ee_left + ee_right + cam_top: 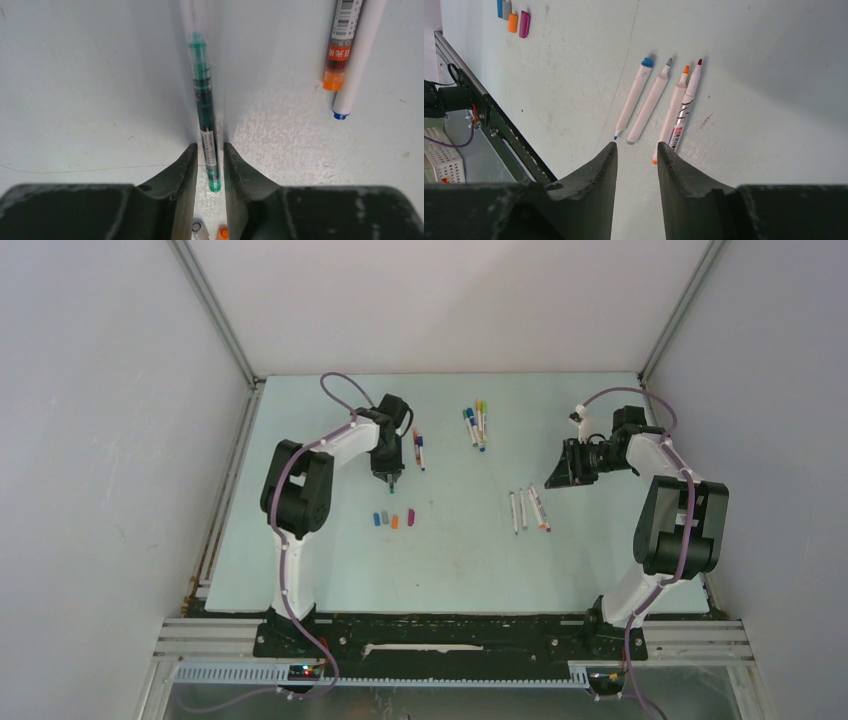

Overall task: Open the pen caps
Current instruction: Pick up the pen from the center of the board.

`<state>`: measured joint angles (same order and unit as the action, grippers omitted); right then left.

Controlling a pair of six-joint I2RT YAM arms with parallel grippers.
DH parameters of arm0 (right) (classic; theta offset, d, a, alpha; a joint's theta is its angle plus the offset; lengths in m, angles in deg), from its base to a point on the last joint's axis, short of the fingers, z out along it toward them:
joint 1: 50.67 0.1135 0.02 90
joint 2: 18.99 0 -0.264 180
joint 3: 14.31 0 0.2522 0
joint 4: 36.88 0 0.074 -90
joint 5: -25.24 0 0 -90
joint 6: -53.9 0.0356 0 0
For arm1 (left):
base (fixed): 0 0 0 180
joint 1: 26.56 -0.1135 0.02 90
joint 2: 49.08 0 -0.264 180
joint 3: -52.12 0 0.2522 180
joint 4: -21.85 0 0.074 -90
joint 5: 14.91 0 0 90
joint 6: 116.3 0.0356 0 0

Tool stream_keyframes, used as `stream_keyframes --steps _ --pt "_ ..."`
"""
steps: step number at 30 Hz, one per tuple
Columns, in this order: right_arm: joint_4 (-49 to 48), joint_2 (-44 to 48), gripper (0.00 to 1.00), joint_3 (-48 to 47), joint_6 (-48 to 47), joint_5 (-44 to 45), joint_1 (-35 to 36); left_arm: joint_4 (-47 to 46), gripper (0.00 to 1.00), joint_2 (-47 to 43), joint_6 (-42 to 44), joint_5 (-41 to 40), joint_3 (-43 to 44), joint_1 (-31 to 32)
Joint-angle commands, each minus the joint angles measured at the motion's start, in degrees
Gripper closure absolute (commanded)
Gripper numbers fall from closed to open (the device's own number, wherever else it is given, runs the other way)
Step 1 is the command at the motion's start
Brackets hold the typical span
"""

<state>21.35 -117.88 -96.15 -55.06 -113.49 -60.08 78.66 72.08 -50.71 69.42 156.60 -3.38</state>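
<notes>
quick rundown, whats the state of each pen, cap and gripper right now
left gripper: jaws slightly apart, straddling the green pen
green pen: lying between the left jaws
right gripper: open, empty, raised above the table
four pens: uncapped, side by side on the table
loose caps: off, in a row
far pens: bunched together, caps too small to judge

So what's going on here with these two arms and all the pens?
The left gripper straddles a green pen lying on the table, with slight gaps either side. Four removed caps sit in a row nearby. The right gripper hovers empty over four uncapped pens. More pens wait farther back.
</notes>
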Motion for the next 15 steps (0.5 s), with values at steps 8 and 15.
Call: stream_keyframes --steps 8,15 --pt "0.2 2.0 0.62 -2.2 -1.0 -1.5 -0.3 0.0 0.76 3.4 2.1 0.8 2.8 -1.3" --pt "0.3 2.2 0.62 -2.2 -0.9 -1.7 -0.4 -2.1 0.94 1.2 1.8 0.8 0.0 -1.3"
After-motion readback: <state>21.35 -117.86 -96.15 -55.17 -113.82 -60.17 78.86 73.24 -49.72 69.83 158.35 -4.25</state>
